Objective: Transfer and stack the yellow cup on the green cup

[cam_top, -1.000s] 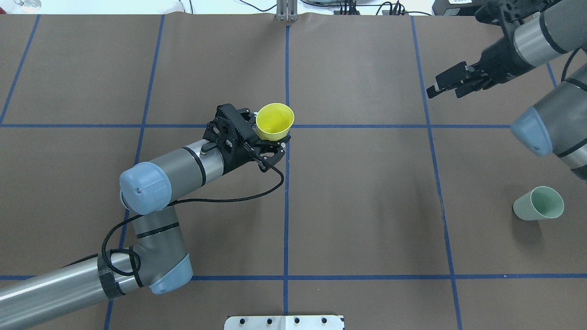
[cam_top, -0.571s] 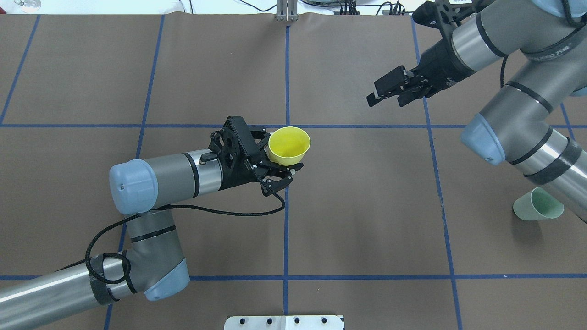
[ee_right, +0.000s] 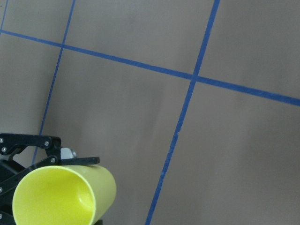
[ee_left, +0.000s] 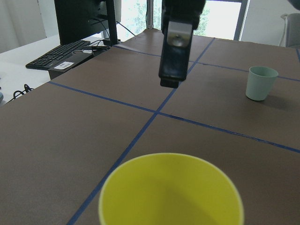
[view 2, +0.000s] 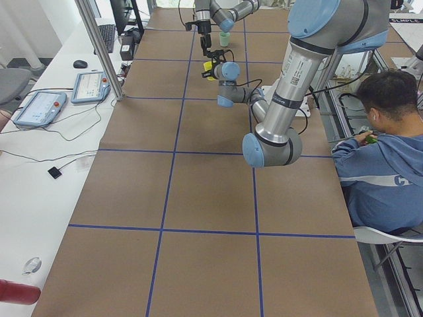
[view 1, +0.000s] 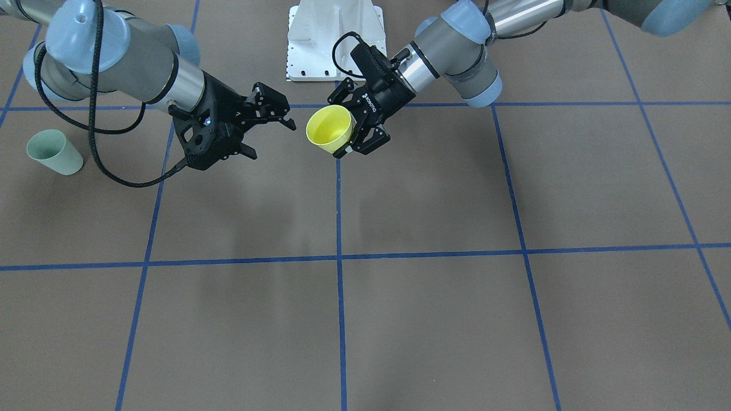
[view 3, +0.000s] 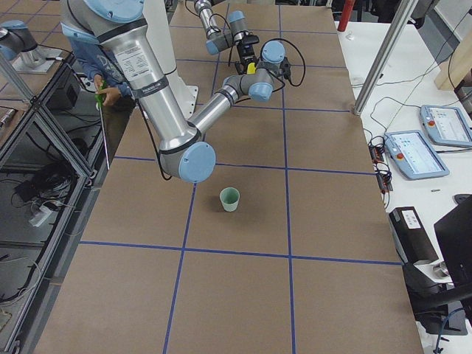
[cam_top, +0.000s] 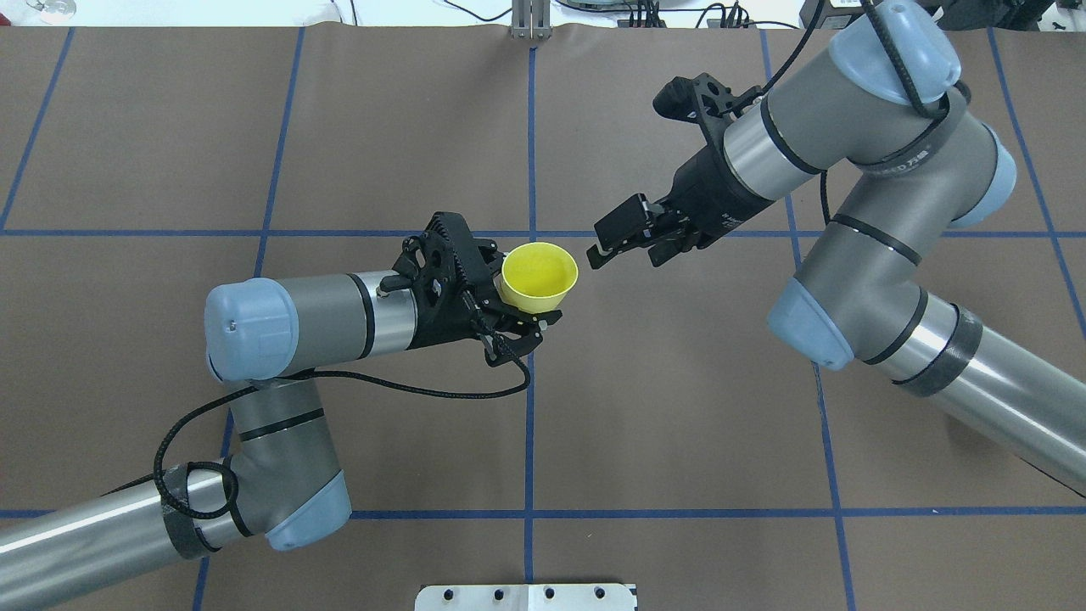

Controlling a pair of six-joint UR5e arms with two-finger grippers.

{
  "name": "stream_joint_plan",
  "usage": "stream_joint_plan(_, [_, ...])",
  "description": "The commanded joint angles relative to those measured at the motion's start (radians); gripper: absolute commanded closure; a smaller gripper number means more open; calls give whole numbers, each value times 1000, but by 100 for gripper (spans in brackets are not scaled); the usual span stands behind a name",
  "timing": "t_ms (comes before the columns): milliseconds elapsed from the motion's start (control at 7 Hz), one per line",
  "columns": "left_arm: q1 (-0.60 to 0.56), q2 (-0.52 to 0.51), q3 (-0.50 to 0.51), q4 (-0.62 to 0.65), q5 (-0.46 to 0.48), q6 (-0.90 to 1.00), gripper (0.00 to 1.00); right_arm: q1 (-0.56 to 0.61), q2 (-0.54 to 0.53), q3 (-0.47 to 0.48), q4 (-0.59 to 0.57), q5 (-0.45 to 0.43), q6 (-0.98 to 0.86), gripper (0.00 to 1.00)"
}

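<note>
Yellow cup [cam_top: 540, 270] mouth up in the left tool [cam_top: 519, 288], clamped by the wall below the rim, held above the table [cam_top: 679, 407] near the middle tape cross [cam_top: 531, 233]. At 3 o'clock of it in the overhead view, just beside the rim, the right tool [cam_top: 626, 248], spread wide, apparently not touching. Green cup [view 1: 54, 151] upright on the table, well apart from both tools, at 9 o'clock of the right tool in the front-facing view.

Robotics lab w/ teach pendants [view 2: 39, 107], gridded table [cam_top: 670, 407].
</note>
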Motion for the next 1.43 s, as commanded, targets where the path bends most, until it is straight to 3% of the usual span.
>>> stream_joint_plan(0, [1,1,3,1,3,-2,67,-50,17,-2,-2,-28,37,3])
stream_joint_plan(1000, [15,-2,-2,3,7,-14,67,-46,43,-26,-23,-26,43,12])
stream_joint_plan(1143, [15,-4,-2,3,7,-14,67,-49,46,-29,-26,-28,45,17])
stream_joint_plan(1286, [15,-13,4,3,7,-14,67,-49,45,-29,-26,-28,45,29])
